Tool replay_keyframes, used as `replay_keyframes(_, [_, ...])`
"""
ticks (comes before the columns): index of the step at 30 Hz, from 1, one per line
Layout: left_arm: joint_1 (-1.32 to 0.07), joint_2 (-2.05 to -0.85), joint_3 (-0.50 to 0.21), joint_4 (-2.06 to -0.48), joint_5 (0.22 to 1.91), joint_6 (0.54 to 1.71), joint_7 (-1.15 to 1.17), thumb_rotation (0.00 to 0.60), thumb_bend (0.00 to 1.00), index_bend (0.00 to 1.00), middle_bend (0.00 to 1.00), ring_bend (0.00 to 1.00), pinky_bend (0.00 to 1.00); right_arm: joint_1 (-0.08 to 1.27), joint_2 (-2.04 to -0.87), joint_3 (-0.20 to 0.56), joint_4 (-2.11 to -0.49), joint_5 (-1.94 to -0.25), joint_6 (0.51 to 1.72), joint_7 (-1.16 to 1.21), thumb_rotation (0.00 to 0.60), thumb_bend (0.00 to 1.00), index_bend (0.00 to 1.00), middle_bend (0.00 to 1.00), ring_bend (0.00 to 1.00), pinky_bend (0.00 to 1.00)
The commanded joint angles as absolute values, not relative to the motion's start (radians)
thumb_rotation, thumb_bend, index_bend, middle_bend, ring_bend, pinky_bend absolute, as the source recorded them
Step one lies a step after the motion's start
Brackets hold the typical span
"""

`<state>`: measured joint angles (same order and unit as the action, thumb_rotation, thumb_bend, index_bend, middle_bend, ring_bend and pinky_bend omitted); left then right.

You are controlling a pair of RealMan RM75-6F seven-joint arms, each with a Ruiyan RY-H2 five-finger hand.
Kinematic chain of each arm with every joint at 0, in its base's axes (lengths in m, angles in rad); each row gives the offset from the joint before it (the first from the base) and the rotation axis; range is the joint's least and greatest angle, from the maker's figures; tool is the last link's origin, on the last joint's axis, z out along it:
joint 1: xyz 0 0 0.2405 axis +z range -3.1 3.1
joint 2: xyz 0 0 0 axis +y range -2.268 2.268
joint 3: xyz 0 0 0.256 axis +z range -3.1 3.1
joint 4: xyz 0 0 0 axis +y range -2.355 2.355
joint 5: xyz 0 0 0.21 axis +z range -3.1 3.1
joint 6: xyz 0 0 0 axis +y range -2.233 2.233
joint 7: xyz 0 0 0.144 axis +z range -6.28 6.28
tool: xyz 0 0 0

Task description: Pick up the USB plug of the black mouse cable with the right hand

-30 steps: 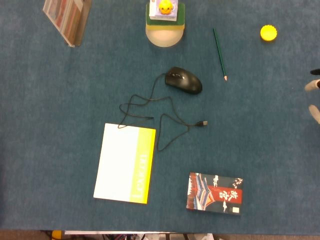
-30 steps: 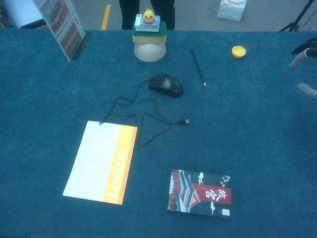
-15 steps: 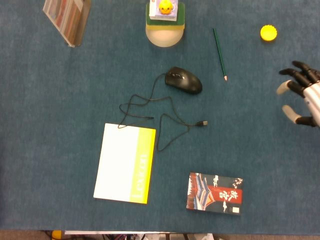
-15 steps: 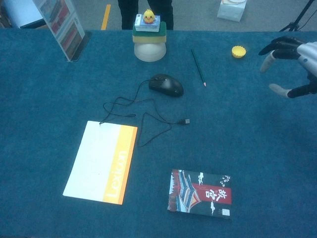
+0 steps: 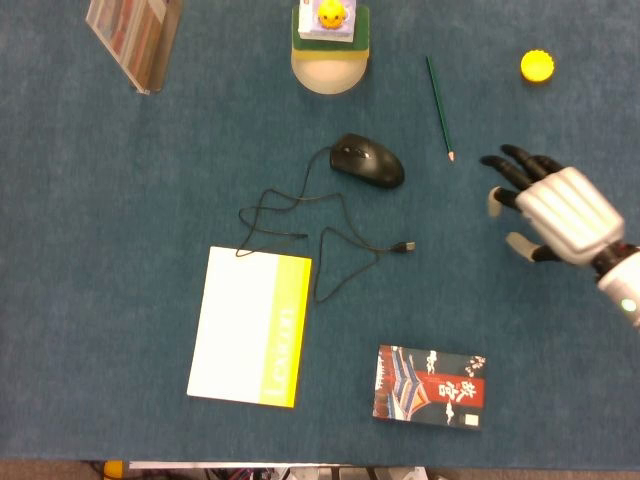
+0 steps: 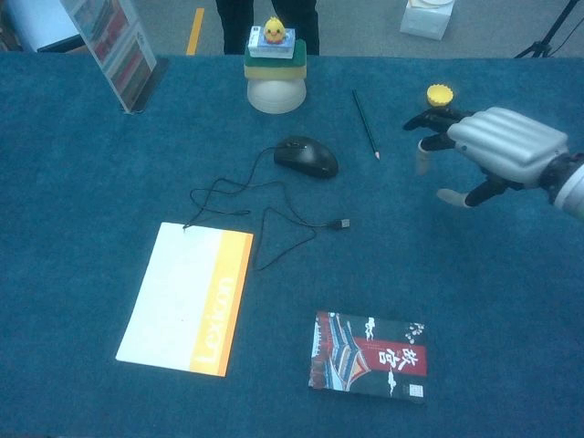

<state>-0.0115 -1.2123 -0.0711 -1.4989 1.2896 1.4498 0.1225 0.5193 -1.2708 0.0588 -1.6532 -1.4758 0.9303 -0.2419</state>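
The black mouse [image 5: 369, 161] [image 6: 307, 156] lies mid-table, its thin cable looping down and left, then right. The cable ends in the USB plug [image 5: 404, 246] [image 6: 342, 223], lying flat on the blue cloth. My right hand [image 5: 553, 210] [image 6: 488, 146] hovers to the right of the plug, well apart from it, palm down with fingers spread and nothing in it. My left hand is in neither view.
A white and yellow notebook [image 5: 252, 326] lies left of the cable. A dark patterned box [image 5: 430, 387] sits near the front. A green pencil [image 5: 438, 107], a yellow cap [image 5: 537, 66], a duck on a stacked bowl [image 5: 330, 45] and a clear stand [image 5: 132, 35] line the back.
My right hand has come in from the right edge, moving left toward the plug, fingers still spread. The mouse, cable and plug have not moved.
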Motion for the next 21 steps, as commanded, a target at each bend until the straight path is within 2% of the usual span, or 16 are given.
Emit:
replay_keyframes(1, [-0.009,-1.215,-0.07,-1.488,1.289,1.446,0.111,0.6,0.02,0.32,0.22,0.18,0.39,0.551,-1.307,0.07,-1.653,-1.434,0.895,-0.293,0.6,0.28,0.44,0.1,0.0,0.17])
replay_keyframes(14, [-0.009,-1.226,-0.072,-1.45,1.282,1.425,0.071,0.6,0.02,0.32,0.22,0.18,0.39,0.647,-1.417,0.085,-1.61,-1.316,0.791,-0.389,0.6,0.28,0.44,0.07,0.0,0.08])
replay_keyframes(21, [-0.005,-1.229,-0.07,-1.434,1.281,1.419,0.05,0.6,0.02,0.32,0.22,0.18,0.39,0.686,-1.459,0.084,-1.589,-1.262,0.766,-0.425,0.6,0.29,0.44,0.06,0.0,0.06])
